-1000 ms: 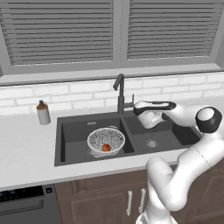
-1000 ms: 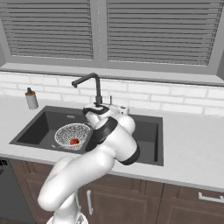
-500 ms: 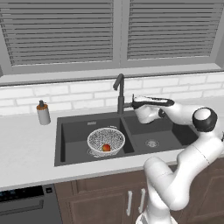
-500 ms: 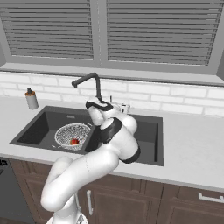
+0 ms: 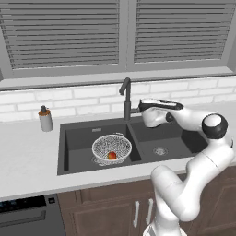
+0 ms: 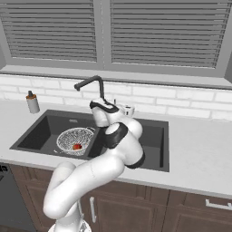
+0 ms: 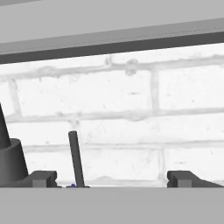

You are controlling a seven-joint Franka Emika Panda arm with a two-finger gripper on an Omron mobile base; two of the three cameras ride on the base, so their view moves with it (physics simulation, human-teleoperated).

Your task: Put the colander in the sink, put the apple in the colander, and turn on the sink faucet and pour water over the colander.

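- Jaws stand spread wide with nothing pinched between them; the gripper (image 7: 110, 178) faces the white brick wall (image 7: 131, 118), and its two dark fingertips (image 7: 41, 178) rise near the bottom of the hand view.
- Between the jaws, nearer the left fingertip, the thin dark lever (image 7: 75, 159) of the sink faucet (image 5: 125, 97) stands almost upright; whether either fingertip touches it is hard to tell from this angle.
- Left of the jaws in the hand view, the faucet's dark round base fills the edge.
- From the left base view, the gripper (image 5: 140, 109) sits just beside the faucet stem, on its right, at the back rim of the sink (image 5: 83, 133).
- Below the jaws and to the left, the colander (image 5: 112, 148) rests in the left basin, upright, over the drain.
- Inside the colander lies the apple (image 5: 111, 156), near the bottom of the bowl.
- Right basin, beneath the arm, shows its round silver drain (image 5: 160, 150).
- Far left of the jaws, a small soap dispenser (image 5: 45, 119) stands on the counter (image 5: 27, 161) against the wall.
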